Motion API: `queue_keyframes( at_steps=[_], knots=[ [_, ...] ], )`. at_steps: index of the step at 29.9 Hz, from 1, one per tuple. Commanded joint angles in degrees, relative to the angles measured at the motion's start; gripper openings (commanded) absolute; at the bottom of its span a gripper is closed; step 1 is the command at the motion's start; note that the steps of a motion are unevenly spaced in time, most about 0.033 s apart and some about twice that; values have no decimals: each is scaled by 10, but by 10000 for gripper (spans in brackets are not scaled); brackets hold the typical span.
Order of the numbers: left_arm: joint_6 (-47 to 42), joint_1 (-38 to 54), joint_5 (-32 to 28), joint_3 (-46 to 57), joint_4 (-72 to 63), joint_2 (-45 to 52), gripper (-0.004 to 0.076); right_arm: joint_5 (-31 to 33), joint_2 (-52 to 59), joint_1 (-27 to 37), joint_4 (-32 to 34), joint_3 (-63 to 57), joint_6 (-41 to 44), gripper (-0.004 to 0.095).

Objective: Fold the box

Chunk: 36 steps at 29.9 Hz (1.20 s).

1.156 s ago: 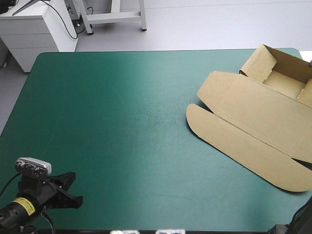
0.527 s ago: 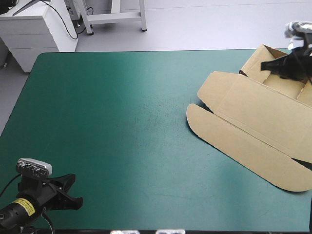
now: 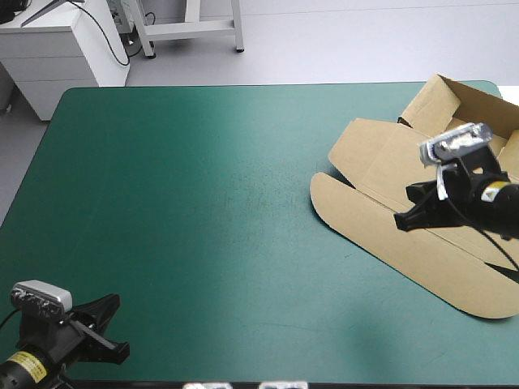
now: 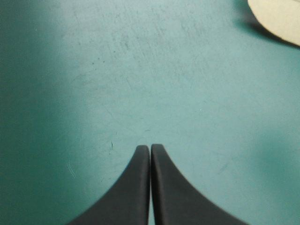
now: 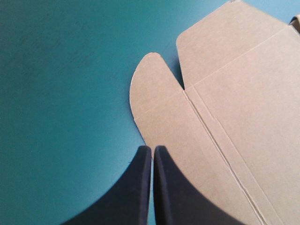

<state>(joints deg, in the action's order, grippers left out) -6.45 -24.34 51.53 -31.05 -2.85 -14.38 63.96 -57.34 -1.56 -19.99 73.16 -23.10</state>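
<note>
1. While walls stand raised at the table's far-right corner, the box [image 3: 381, 162] lid lies flat, so I judge it part done, with lid and flaps left. Its long axis runs diagonally and the lid points near-left. The right gripper [image 3: 403, 209] is over the lid. The left gripper [image 3: 122, 328] is well apart.
2. Left gripper [image 4: 150, 147]: fingers pressed together, empty; box [image 4: 276, 18] corner ahead.
3. Right gripper [image 5: 153, 149]: fingers together, empty, at the box [image 5: 220, 93] flap edge.

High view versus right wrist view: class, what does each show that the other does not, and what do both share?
Only the high view: the left gripper at the near-left corner of the table, far from the box. Only the right wrist view: the right gripper has its fingers shut in one pointed arch. Both: the brown box lying open, its rounded flap flat on the teal-green cover, with the right gripper over it.
</note>
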Motion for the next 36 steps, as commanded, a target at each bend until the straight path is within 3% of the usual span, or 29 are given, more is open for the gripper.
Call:
queue_keyframes(
  at_steps=[1,8,21,29,36],
  knots=[
    [1,-2,-41,-14,-3,35,-8,-88,94,-1,-8,-59,-18,-1],
    [37,-2,-18,-14,-5,96,-8,-202,258,-1,-21,-211,-18,-1],
    [52,-2,11,10,-5,159,-8,-300,504,-1,-5,-407,15,-1],
    [52,-2,-14,15,-14,158,-8,-286,577,-1,96,-463,114,-1],
    [52,-2,-3,16,-14,158,-8,-271,583,-1,124,-497,150,-1]
  ],
)
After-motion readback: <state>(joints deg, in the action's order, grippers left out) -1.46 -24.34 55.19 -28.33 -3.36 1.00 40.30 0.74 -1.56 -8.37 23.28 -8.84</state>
